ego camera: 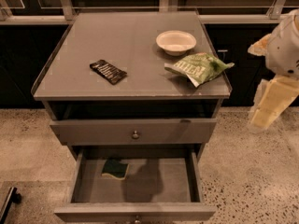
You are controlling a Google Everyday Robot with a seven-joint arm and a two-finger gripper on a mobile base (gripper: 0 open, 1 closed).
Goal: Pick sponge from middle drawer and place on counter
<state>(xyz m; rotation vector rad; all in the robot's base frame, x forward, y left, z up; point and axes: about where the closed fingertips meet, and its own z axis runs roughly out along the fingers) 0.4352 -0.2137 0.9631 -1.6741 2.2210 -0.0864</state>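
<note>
Sponge (pixel 115 169) count: one, flat, dark green with a yellowish layer, lying back-left in the open grey middle drawer (pixel 174 186). On the grey counter (pixel 126 41) I count one black wrapper (pixel 108 71), one white bowl (pixel 176 42) and one green bag (pixel 198 66). The cream gripper (pixel 271 104) hangs right of the counter; it is open and empty.

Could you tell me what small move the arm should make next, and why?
Probably swing the gripper leftward in the view and down toward the open middle drawer. It hangs beyond the counter on its right side, well away from the sponge, which lies untouched in the drawer's back left corner.
</note>
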